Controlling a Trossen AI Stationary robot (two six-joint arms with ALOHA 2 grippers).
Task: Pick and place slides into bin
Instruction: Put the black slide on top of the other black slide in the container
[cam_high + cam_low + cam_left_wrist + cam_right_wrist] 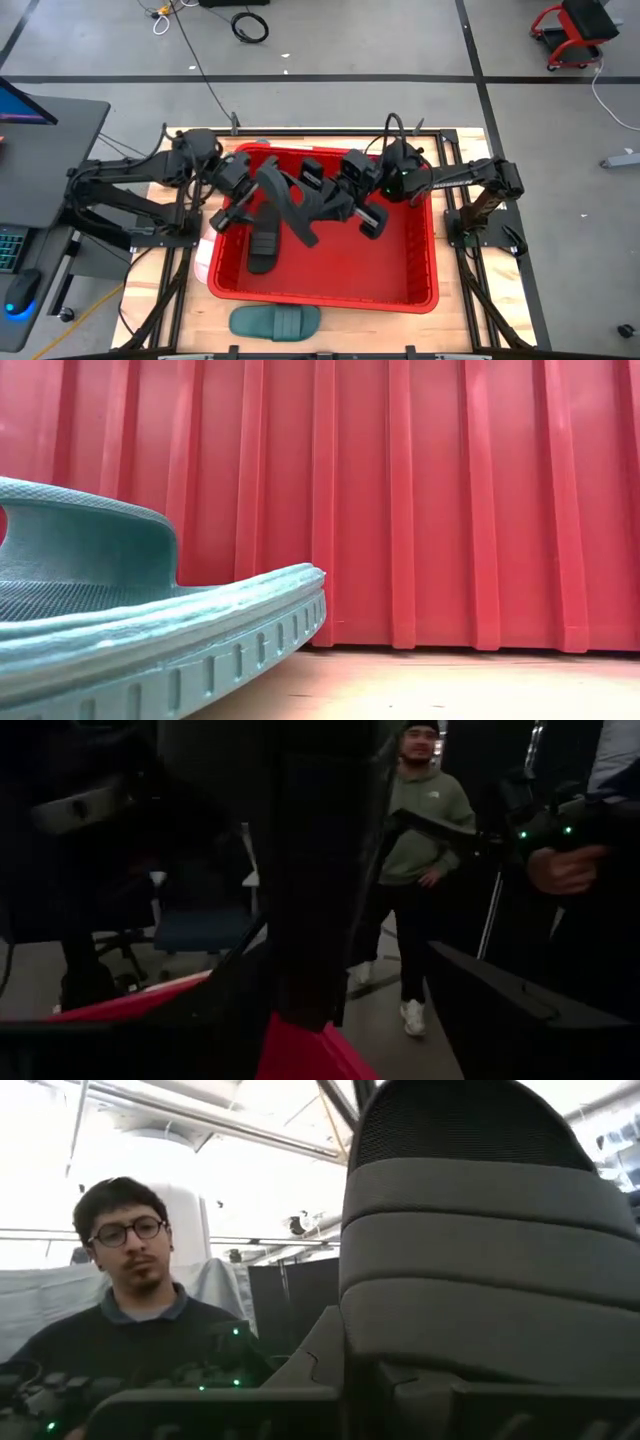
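Nearest me, a dark teal-green rubber slide (275,322) lies flat on the wooden tabletop (480,320), just outside the near wall of the large red ribbed plastic bin (420,280). Inside the bin, one black rubber slide (265,240) rests on the floor at its left side. Above it my left claw (232,208) hangs with fingers released, just beside a second black slide (295,205) that stands tilted over the bin's middle. My right claw (350,195) is clenched at that slide's other end, gripping it. Beyond the tabletop, a person in a green sweatshirt (420,820) stands in the room.
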